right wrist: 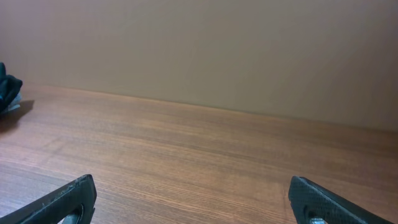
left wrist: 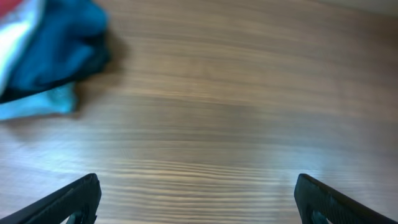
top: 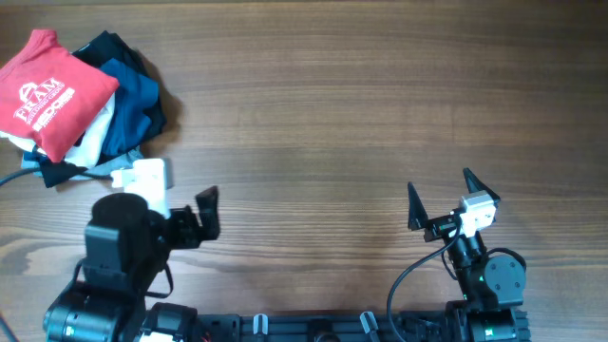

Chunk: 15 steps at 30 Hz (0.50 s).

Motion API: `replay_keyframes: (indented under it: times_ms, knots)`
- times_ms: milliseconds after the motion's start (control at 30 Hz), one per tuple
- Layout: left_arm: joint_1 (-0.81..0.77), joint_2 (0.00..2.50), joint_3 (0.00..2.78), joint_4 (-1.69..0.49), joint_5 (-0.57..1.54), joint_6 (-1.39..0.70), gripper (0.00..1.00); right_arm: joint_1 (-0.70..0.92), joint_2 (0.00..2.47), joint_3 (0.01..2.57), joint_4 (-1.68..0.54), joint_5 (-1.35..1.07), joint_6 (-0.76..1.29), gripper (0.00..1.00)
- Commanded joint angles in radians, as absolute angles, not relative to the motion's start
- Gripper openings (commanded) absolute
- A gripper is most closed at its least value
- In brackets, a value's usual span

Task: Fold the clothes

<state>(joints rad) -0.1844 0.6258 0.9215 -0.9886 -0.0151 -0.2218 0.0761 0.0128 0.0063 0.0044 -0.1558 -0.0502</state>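
At the table's (top: 332, 123) near edge, both arms are poised high, left gripper (left wrist: 198, 186) and right gripper (top: 440, 185) holding dark jaws spread wide above the grained wood; the soft red T-shirt (top: 47, 95) is lying folded atop rumpled garments (top: 142, 104), far left

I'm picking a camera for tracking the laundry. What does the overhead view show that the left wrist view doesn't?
Only overhead: the white lettering on the folded red cotton T-shirt, and the open right end effector. Only left wrist: nothing new, just a blurred close-up past the open left end effector. Both: the crumpled blue and navy fabric garments and the brown wooden table.
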Motion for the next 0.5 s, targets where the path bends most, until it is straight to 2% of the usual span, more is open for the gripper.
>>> replay_keyframes:
  times_ms: [0,100,200,467]
  knots:
    - [-0.053,0.547,0.897,-1.001,-0.02,-0.212,1.0,0.081,0.004,0.005,0.01,-0.151,-0.038,1.0]
    - [0.023,0.464,0.834,-0.998,-0.016,-0.212,1.0,0.081,0.004,0.005,0.01,-0.151,-0.038,1.0]
    - [0.03,0.344,0.708,-0.95,-0.017,-0.209,1.0,0.081,0.004,0.005,0.01,-0.151,-0.038,1.0]
    - [0.001,0.029,0.249,-0.533,0.015,-0.221,1.0,0.081,0.004,0.005,0.01,-0.151,-0.038,1.0]
